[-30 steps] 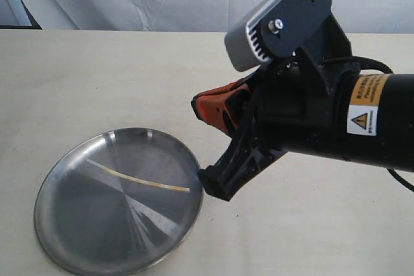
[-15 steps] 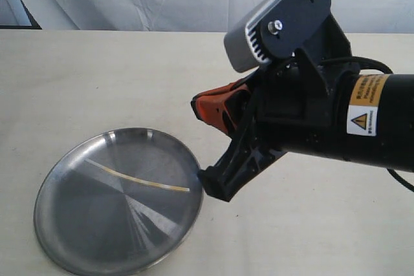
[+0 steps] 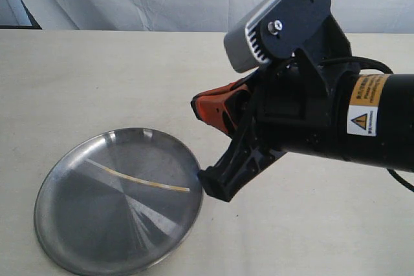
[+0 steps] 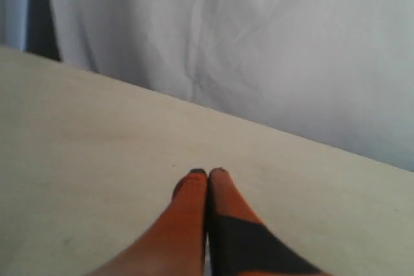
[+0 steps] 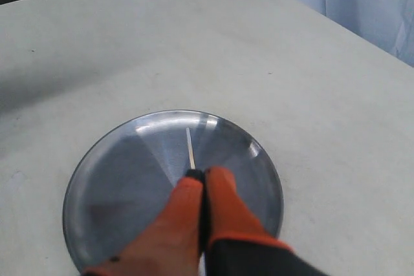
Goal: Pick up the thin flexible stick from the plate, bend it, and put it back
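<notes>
A pale bench takes up most of the scene, backed by a white cloth. The right arm fills the right of the exterior view. The plate is set on the bench low on the left, well clear of any bench edge that can be seen.

The right gripper is held raised off the bench beyond the plate's right rim, its orange fingers pressed together with nothing pinched. The left gripper is likewise closed and empty over bare bench, and is not seen in the exterior view.

The thin flexible stick lies slightly curved across the plate's floor, one end near the right rim.

The stick is judged very light and springy, though likely to snap if it is bent sharply. Lying flat on slick steel, it is likely to slide away from the fingers. A hold near the end by the right rim is suggested, with the other end left free for the second gripper. Open bench lies all round the plate. The raised rim is the one edge to be cleared.
</notes>
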Tool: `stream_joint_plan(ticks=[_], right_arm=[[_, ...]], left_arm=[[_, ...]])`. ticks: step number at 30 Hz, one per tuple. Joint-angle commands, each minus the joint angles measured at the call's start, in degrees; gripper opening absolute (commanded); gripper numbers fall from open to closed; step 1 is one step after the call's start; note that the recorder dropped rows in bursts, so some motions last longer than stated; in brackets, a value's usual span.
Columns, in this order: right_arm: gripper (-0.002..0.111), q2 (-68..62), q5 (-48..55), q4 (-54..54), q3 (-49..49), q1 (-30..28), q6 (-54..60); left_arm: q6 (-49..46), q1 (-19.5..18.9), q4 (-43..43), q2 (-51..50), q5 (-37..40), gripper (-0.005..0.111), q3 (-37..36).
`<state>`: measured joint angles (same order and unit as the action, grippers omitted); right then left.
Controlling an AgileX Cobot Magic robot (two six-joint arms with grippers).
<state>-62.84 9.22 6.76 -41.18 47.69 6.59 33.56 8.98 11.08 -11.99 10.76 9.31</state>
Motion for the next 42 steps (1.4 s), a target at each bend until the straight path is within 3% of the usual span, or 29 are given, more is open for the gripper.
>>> stream_joint_plan(ticks=[1, 7, 22, 30, 38, 42], right_arm=[[0.000, 0.34, -0.84, -0.24, 0.06, -0.28, 0.29], [0.000, 0.34, -0.84, -0.24, 0.06, -0.28, 0.29], [0.000, 0.34, -0.74, -0.24, 0.06, -0.28, 0.29], [0.000, 0.81, -0.75, -0.24, 0.06, -0.28, 0.29], [0.000, 10.95, 6.25, -1.38, 0.61, -0.93, 0.42], [0.000, 21.53, 8.06, 0.24, 6.56, -6.96, 0.18]], left_arm=[[0.49, -7.91, -2.78, 5.21, -0.30, 0.000, -4.85], [0.49, -11.78, -2.78, 11.99, -0.30, 0.000, -8.76], [0.49, -11.82, 5.48, 11.99, -0.48, 0.000, -9.31], [0.49, -11.82, 5.68, 11.99, -0.48, 0.000, -9.31], [0.49, -11.82, 5.68, 11.99, -0.48, 0.000, -9.31], [0.49, -11.82, 5.68, 11.99, -0.48, 0.000, -9.31]])
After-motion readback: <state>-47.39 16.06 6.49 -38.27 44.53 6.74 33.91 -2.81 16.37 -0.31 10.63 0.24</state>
